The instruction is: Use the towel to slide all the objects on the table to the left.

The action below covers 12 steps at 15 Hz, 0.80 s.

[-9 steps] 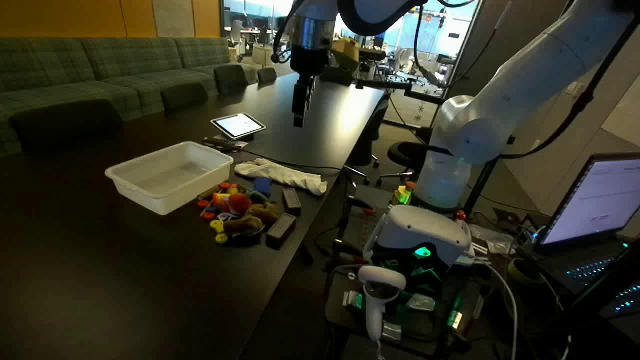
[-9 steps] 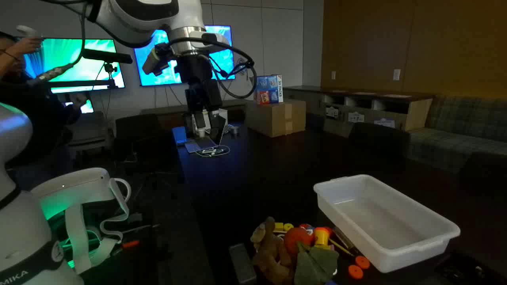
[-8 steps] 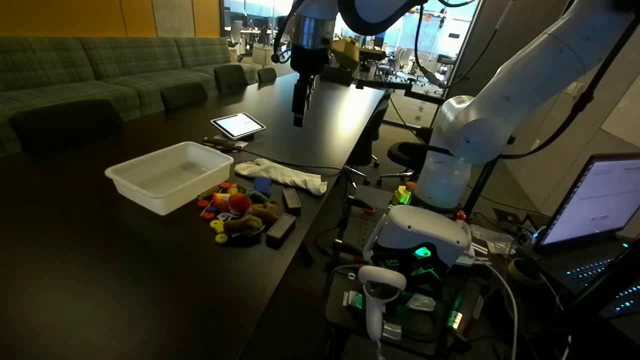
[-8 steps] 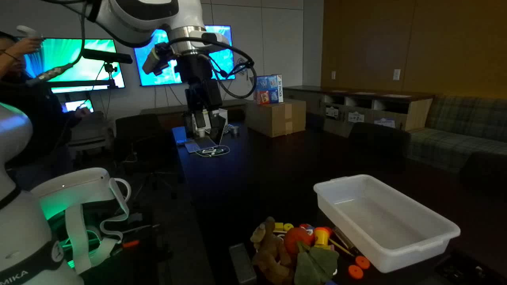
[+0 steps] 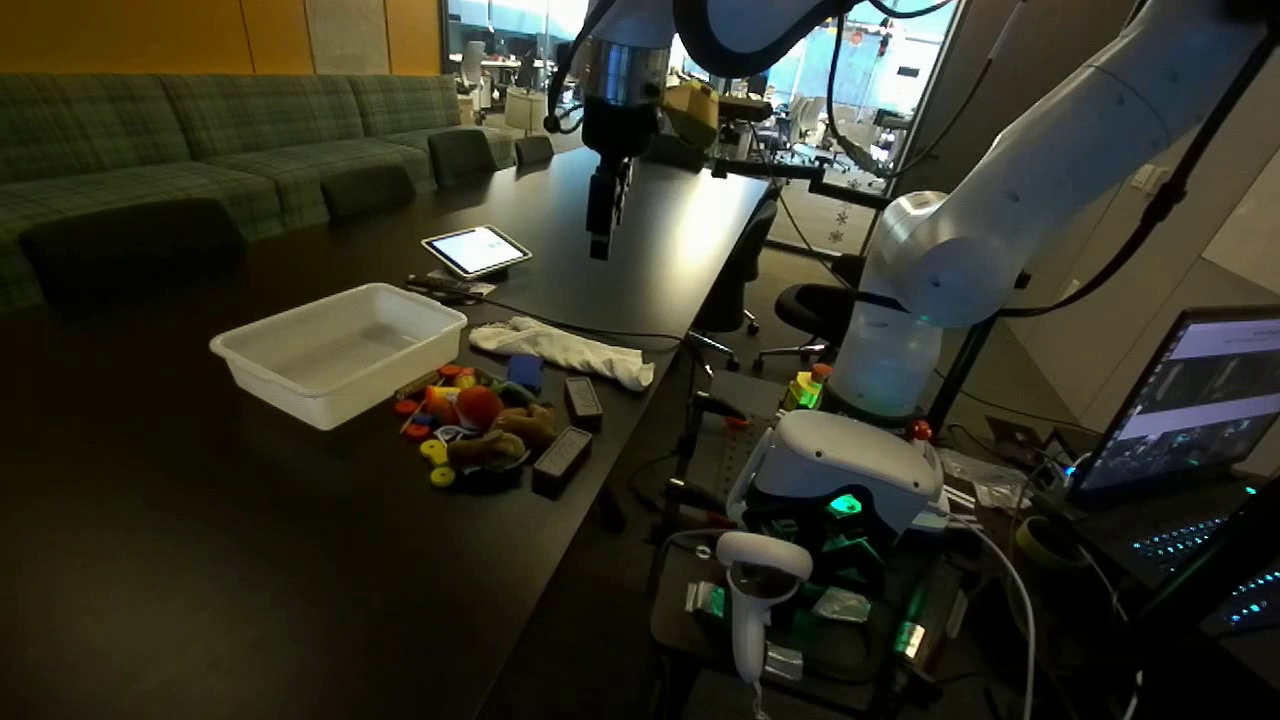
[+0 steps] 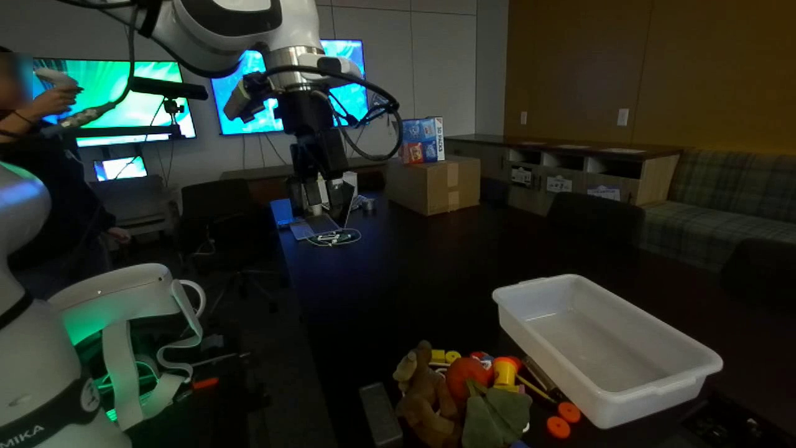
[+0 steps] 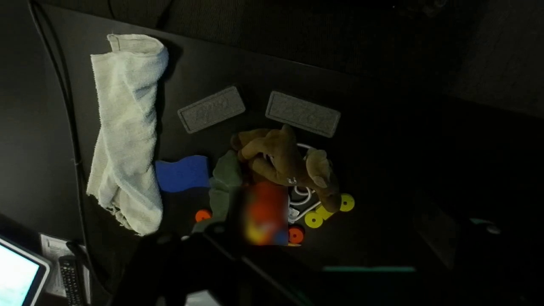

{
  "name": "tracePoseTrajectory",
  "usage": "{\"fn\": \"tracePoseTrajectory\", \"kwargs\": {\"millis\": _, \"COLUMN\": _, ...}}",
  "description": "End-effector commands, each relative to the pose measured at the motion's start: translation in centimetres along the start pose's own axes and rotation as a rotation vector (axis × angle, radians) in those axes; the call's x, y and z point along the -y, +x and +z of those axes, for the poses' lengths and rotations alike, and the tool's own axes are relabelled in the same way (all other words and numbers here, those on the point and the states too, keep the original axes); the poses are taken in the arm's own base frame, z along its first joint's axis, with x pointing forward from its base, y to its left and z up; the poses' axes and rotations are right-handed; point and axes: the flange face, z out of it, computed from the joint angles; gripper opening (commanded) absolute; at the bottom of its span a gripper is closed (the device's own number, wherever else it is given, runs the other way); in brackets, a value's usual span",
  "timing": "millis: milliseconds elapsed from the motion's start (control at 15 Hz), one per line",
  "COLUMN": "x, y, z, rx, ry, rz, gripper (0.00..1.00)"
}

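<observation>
Spread pincer (image 6: pixel 319 216) has dipped slightly above the black table (image 5: pixel 300 560), floor (image 6: pixel 280 373) apparently carpeted

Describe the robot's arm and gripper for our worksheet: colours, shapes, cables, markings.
The arm is white and smoothly rounded, with black sections and a silver band near the wrist. A black cable loops out there. The gripper is black with two angular fingers. Low on the arm, in an exterior view, pale letters MIKA mark a dark band.
</observation>
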Motion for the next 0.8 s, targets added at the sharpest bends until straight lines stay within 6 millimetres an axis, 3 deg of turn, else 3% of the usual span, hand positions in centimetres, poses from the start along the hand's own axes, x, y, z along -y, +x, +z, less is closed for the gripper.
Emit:
{"fn": "tracePoseTrajectory", "kwargs": {"millis": 0, "x": -0.1, "y": 0.2, "z": 0.0, "rx": -0.011, "ry": -0.019, "rz": -0.002, "gripper": 1.0}}
{"fn": "tracePoseTrajectory", "kwargs": {"millis": 333, "x": -0.1, "y": 0.0, "z": -0.1, "rx": -0.012, "ry": -0.036, "rz": 0.001, "gripper": 1.0}}
{"fn": "tracePoseTrajectory", "kwargs": {"millis": 400, "x": -4.2, "y": 1.9, "z": 4.9, "rx": -0.013, "ry": -0.042, "rz": 0.01, "gripper": 1.0}}
{"fn": "tracePoseTrajectory", "kwargs": {"millis": 533, "x": -6.2, "y": 2.5, "z": 7.0, "rx": -0.031, "ry": -0.065, "rz": 0.038, "gripper": 1.0}}
{"fn": "tracePoseTrajectory", "kwargs": {"millis": 600, "x": -8.2, "y": 2.9, "z": 8.6, "rx": -0.018, "ry": -0.065, "rz": 0.067, "gripper": 1.0}}
{"fn": "tracePoseTrajectory", "kwargs": {"millis": 733, "x": -11.3, "y": 3.8, "z": 13.0, "rx": 0.021, "ry": -0.06, "rz": 0.117, "gripper": 1.0}}
